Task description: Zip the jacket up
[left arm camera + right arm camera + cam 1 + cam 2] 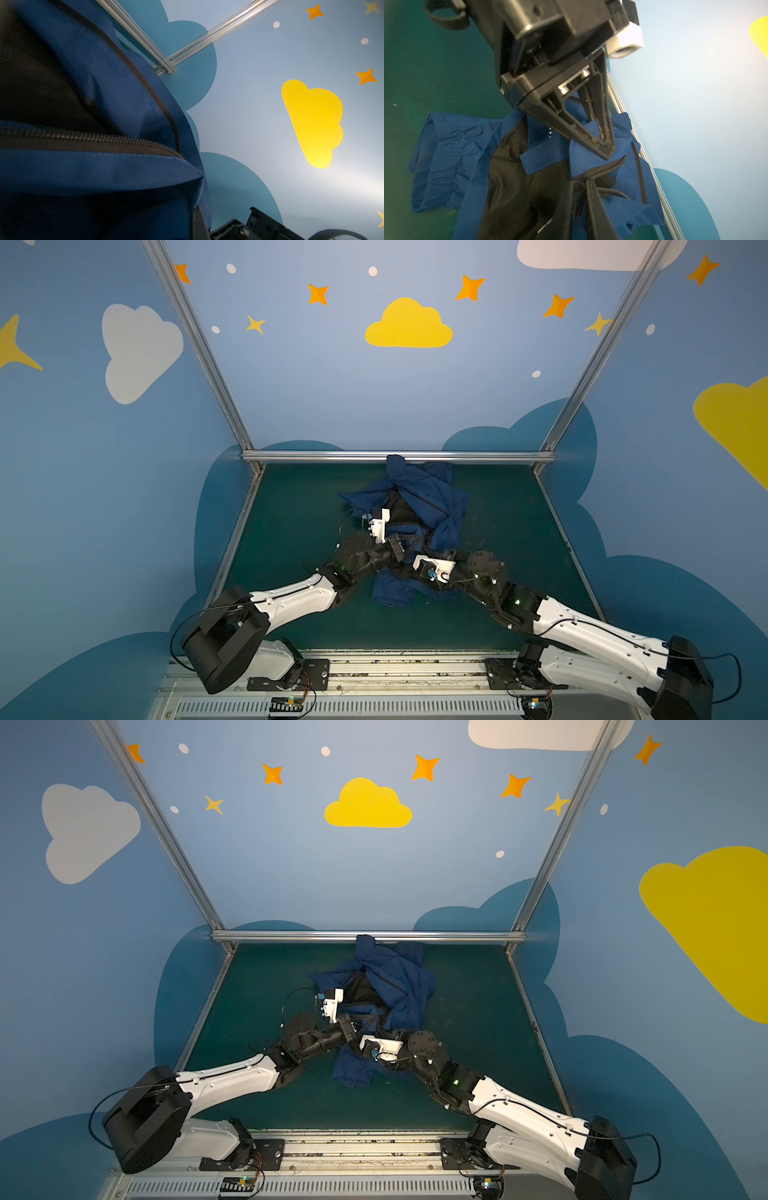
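Note:
The navy jacket (432, 493) (401, 977) lies crumpled mid-table with its black mesh lining (510, 187) showing. My left gripper (605, 148) is shut, its tips pinching a blue flap beside the open zipper (612, 166). In the left wrist view the zipper teeth (104, 138) run close past the camera and the fabric hides most of that gripper. Just in front of it, my right gripper (580, 184) has its jaws nearly together on the zipper's end. In both top views the two grippers meet over the jacket's near half.
The green table (291, 531) is bounded by an aluminium rail (399, 456) at the back, where the jacket's far end touches it. A gathered sleeve cuff (438, 145) lies flat on the near side. Both arms cross low over the table's front.

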{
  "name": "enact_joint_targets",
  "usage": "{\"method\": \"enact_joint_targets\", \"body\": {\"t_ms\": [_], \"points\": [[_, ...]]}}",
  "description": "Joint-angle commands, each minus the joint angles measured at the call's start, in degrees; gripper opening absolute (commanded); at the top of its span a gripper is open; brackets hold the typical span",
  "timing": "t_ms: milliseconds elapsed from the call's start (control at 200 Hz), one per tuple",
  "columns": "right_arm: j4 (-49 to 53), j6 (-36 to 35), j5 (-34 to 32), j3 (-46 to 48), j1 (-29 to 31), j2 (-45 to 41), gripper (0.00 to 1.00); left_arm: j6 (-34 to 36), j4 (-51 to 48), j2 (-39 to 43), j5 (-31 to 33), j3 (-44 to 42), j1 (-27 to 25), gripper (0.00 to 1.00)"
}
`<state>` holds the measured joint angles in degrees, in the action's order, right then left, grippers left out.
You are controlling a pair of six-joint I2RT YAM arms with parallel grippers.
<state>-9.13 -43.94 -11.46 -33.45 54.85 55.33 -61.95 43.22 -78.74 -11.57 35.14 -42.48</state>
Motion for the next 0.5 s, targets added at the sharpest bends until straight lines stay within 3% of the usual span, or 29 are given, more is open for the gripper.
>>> {"method": "enact_joint_targets", "body": {"t_ms": [0, 65, 155, 411, 496], "points": [[0.9, 1.5, -0.1, -2.2, -0.4, -1.3, 0.13, 0.7, 0.4, 0.3, 0.4, 1.7, 0.2, 0.03], [1.4, 1.9, 0.5, -2.3, -0.6, -1.5, 0.13, 0.7, 0.4, 0.4, 0.4, 1.7, 0.2, 0.03], [2.7, 2.3, 0.9, -2.7, -0.8, -1.4, 0.03, 0.7, 0.4, 0.4, 0.5, 1.6, 0.0, 0.03], [4.5, 5.2, 2.8, -3.4, -2.1, -1.4, 0.00, 1.0, 0.1, 0.6, 0.7, 1.5, -0.1, 0.03], [5.9, 9.9, 5.2, -4.1, -4.0, -1.7, 0.00, 1.8, -1.1, 0.9, 0.5, 1.8, -0.2, 0.03]]}}
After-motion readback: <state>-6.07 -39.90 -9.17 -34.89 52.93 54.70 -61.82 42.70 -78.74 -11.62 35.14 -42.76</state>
